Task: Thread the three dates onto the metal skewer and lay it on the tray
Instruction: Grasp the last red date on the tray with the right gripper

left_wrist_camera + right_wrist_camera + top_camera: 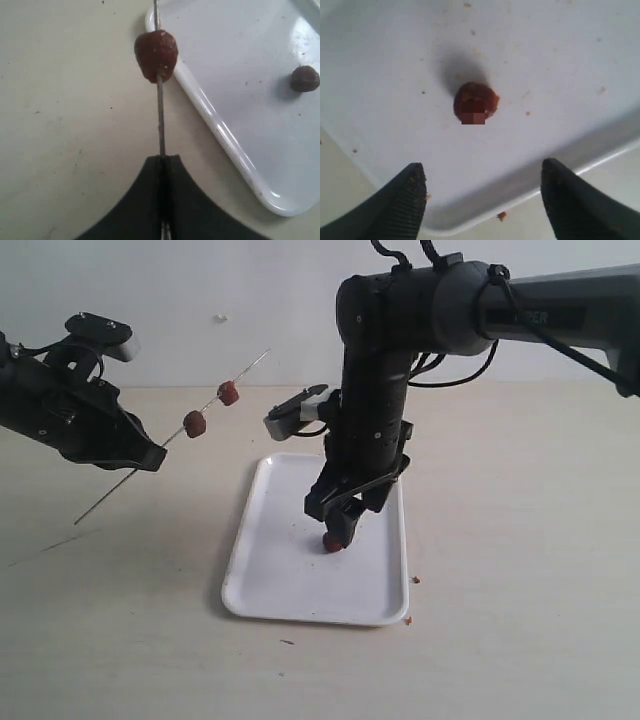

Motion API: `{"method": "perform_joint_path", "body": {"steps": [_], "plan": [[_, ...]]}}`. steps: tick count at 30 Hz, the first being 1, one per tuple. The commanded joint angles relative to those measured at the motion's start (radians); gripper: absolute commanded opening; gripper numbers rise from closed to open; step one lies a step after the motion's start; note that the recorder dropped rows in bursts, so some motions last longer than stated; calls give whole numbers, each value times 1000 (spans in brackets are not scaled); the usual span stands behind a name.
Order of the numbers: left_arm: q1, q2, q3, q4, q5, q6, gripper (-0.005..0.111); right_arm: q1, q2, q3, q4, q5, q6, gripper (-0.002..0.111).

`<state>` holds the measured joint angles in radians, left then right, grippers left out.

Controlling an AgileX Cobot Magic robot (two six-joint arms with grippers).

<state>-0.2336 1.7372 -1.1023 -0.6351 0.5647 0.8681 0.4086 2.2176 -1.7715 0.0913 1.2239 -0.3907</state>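
While the exterior view shows two dates [194, 423] [228, 393] on the skewer [212, 407], slanting toward two o'clock from the clamped left gripper [150, 455], its wrist view catches only one; the third date [333, 542] lies on the tray [290, 585] under the right gripper [480, 175], fingers spread.

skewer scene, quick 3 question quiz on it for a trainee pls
1. How many dates are threaded on the metal skewer?
2. True or false: the right gripper is shut on the loose date on the tray.
3. What holds the metal skewer? A) the left gripper B) the right gripper C) nothing, it lies on the tray

Key
1. Two; the second one sits further up the rod.
2. False: its jaws stand open above the loose date.
3. A
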Motion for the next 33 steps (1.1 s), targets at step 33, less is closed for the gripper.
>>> {"method": "perform_joint_path", "body": {"steps": [33], "plan": [[3,-8,-5,-2,-27,-11,0,-1,120,31,112,-179,43,53]]}}
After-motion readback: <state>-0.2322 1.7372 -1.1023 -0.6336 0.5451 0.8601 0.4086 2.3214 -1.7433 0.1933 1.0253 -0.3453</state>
